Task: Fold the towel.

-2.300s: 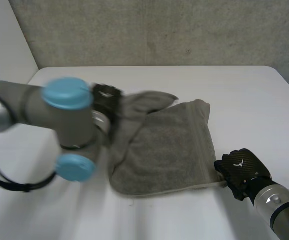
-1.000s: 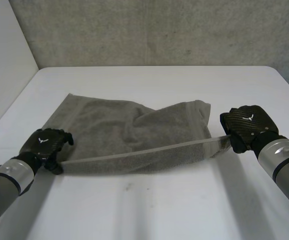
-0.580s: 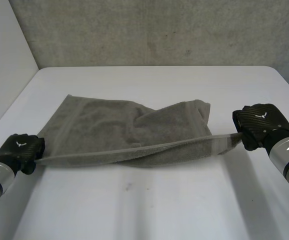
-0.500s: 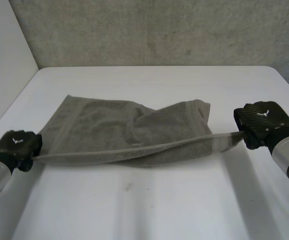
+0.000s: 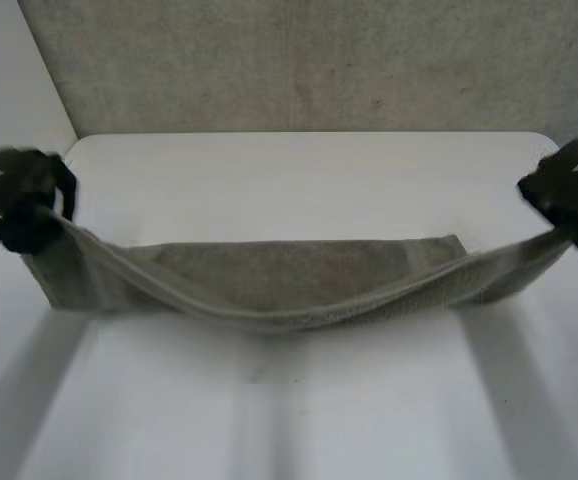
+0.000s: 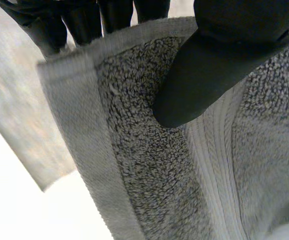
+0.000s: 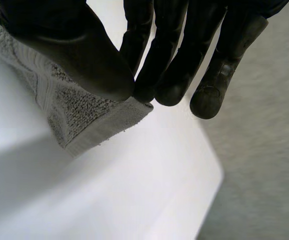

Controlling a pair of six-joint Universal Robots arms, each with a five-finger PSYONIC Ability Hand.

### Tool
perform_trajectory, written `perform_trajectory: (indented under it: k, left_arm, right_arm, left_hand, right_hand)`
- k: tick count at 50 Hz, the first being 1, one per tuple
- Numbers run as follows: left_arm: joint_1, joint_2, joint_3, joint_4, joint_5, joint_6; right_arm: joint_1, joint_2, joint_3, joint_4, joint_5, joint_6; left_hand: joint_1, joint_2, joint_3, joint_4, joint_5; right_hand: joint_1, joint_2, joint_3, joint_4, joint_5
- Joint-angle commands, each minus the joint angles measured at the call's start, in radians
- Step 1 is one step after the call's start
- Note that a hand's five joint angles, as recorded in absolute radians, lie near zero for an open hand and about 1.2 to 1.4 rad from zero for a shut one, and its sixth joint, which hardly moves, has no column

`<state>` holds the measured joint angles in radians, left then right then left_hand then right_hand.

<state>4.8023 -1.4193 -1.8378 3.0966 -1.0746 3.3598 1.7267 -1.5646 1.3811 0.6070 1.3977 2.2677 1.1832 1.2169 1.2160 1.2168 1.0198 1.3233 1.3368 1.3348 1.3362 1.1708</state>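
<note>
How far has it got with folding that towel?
Done: the left hand and right hand each pinch a corner of the grey towel. In hand: its near edge hangs sagging between them above the white table. Left: no fold shows yet; that edge probably must go across and be laid down.

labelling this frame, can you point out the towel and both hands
towel (image 5: pixel 289 280): head view, the sagging middle of the cloth
left hand (image 6: pixel 219 65): left wrist view, the thumb pressed on the towel
right hand (image 7: pixel 74 50): right wrist view, the thumb pinching a towel corner
</note>
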Motion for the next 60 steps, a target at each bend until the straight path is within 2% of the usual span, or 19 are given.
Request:
perform_trajectory:
  k: [1,3,4,6,10,13,16,18,19,21,24,33,38,41,43,48,52,56,60]
  left_arm:
    - [-0.122,-0.385,0.140,0.048,-0.079,0.041]
    - [-0.140,-0.461,0.195,0.048,-0.122,0.056]
    - [-0.165,-0.580,0.324,0.047,-0.178,0.075]
    - [-0.177,-0.619,0.391,0.043,-0.188,0.073]
    - [-0.214,-0.650,0.542,0.054,-0.192,0.066]
    - [-0.275,-0.626,0.795,0.126,-0.228,-0.008]
    - [-0.280,-0.595,0.861,0.186,-0.262,-0.057]
    - [-0.275,-0.540,0.926,0.323,-0.350,-0.155]
    - [-0.275,-0.540,0.927,0.324,-0.350,-0.155]
    - [-0.272,-0.511,0.940,0.449,-0.415,-0.236]
    - [-0.271,-0.509,0.933,0.511,-0.421,-0.273]
    - [-0.240,-0.546,0.769,0.442,-0.413,-0.278]
    - [-0.229,-0.566,0.568,0.473,-0.361,-0.275]
    - [-0.229,-0.601,0.436,0.553,-0.292,-0.270]
    - [-0.229,-0.647,0.312,0.649,-0.230,-0.249]
    - [-0.225,-0.728,0.203,0.731,-0.191,-0.146]
    - [-0.211,-0.750,0.143,0.709,-0.188,-0.033]
    - [-0.185,-0.736,0.107,0.675,-0.189,0.017]
    - [-0.128,-0.635,0.057,0.597,-0.186,0.058]
  right_arm:
    - [0.020,0.262,-0.076,-0.015,0.015,-0.028]
    - [0.028,0.321,-0.117,-0.016,0.017,-0.027]
    - [0.037,0.377,-0.173,-0.018,0.018,-0.022]
    - [0.062,0.490,-0.339,-0.035,0.030,-0.008]
    - [0.083,0.568,-0.531,-0.107,0.052,0.024]
    - [0.094,0.591,-0.787,-0.385,0.072,0.152]
    - [0.094,0.578,-0.821,-0.498,0.075,0.211]
    - [0.080,0.514,-0.817,-0.721,0.078,0.338]
    - [0.080,0.514,-0.817,-0.722,0.078,0.339]
    - [0.080,0.474,-0.794,-0.794,0.078,0.403]
    - [0.080,0.466,-0.778,-0.744,0.075,0.401]
    - [0.085,0.474,-0.660,-0.586,0.055,0.397]
    - [0.085,0.495,-0.501,-0.578,0.034,0.383]
    - [0.083,0.523,-0.369,-0.584,0.003,0.339]
    - [0.088,0.564,-0.239,-0.593,-0.032,0.270]
    - [0.090,0.632,-0.078,-0.660,-0.049,0.162]
    - [0.088,0.643,0.019,-0.714,-0.042,0.089]
    - [0.079,0.604,0.056,-0.713,-0.039,0.070]
    - [0.066,0.459,0.116,-0.711,-0.040,0.069]
  left_hand:
    - [0.213,0.179,0.180,0.179,0.202]
    - [0.213,0.179,0.180,0.179,0.202]
    - [0.213,0.179,0.180,0.179,0.202]
    - [0.213,0.179,0.180,0.179,0.202]
    - [0.213,0.179,0.180,0.179,0.202]
    - [0.213,0.179,0.180,0.179,0.202]
    - [0.213,0.179,0.180,0.179,0.202]
    - [0.213,0.179,0.180,0.179,0.202]
    - [0.213,0.179,0.180,0.179,0.202]
    - [0.213,0.179,0.180,0.179,0.202]
    - [0.213,0.179,0.180,0.179,0.202]
    - [0.213,0.179,0.180,0.179,0.202]
    - [0.213,0.179,0.180,0.179,0.202]
    - [0.213,0.179,0.180,0.179,0.202]
    - [0.213,0.179,0.180,0.179,0.202]
    - [0.213,0.179,0.180,0.179,0.202]
    - [0.213,0.179,0.180,0.179,0.202]
    - [0.213,0.179,0.180,0.179,0.202]
    - [0.213,0.179,0.180,0.179,0.202]
  right_hand:
    - [0.073,0.060,0.061,0.060,0.051]
    - [0.073,0.060,0.061,0.060,0.051]
    - [0.073,0.060,0.061,0.060,0.051]
    - [0.073,0.060,0.061,0.060,0.051]
    - [0.073,0.060,0.061,0.060,0.051]
    - [0.073,0.060,0.061,0.060,0.051]
    - [0.073,0.060,0.061,0.060,0.051]
    - [0.073,0.060,0.061,0.060,0.051]
    - [0.073,0.060,0.061,0.060,0.051]
    - [0.073,0.060,0.061,0.060,0.051]
    - [0.073,0.060,0.061,0.060,0.051]
    - [0.073,0.060,0.061,0.060,0.051]
    - [0.073,0.060,0.061,0.060,0.051]
    - [0.073,0.060,0.061,0.060,0.051]
    - [0.073,0.060,0.061,0.060,0.051]
    - [0.073,0.060,0.061,0.060,0.051]
    - [0.073,0.060,0.061,0.060,0.051]
    - [0.073,0.060,0.061,0.060,0.051]
    - [0.073,0.060,0.061,0.060,0.051]
